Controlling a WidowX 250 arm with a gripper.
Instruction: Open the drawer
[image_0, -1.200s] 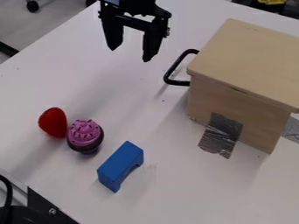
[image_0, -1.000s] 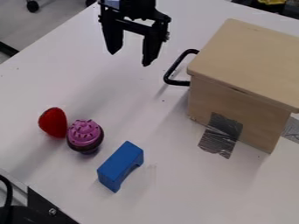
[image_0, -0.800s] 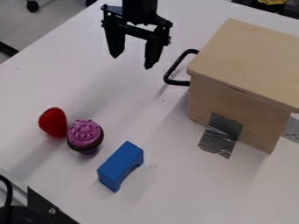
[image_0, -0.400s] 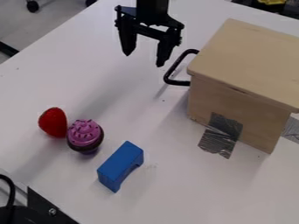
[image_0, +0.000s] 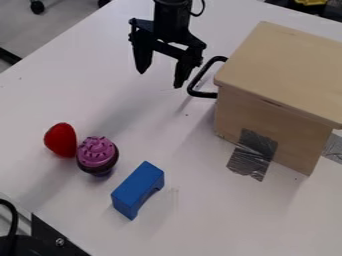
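The black gripper (image_0: 159, 80) hangs open above the table's upper middle, its two fingertips well apart with nothing between them. Its right finger is close to the left side of the black drawer handle (image_0: 194, 82); whether they touch, I cannot tell. That handle sticks out from the left side of the light wooden box (image_0: 280, 70) at the right. The drawer front is largely hidden under the overhanging top at this angle, and the handle stands close to the box.
On the white table (image_0: 207, 215), a red strawberry (image_0: 61, 140) sits beside a purple-topped cupcake (image_0: 97, 155) at left. A blue block (image_0: 137, 190) lies below them. Grey tape (image_0: 252, 155) holds the box's base. A black metal part (image_0: 57, 239) occupies the lower left corner.
The gripper has moved right and down in the view, so it is now nearer the handle. It has stayed open. The box, handle and toys have not moved.
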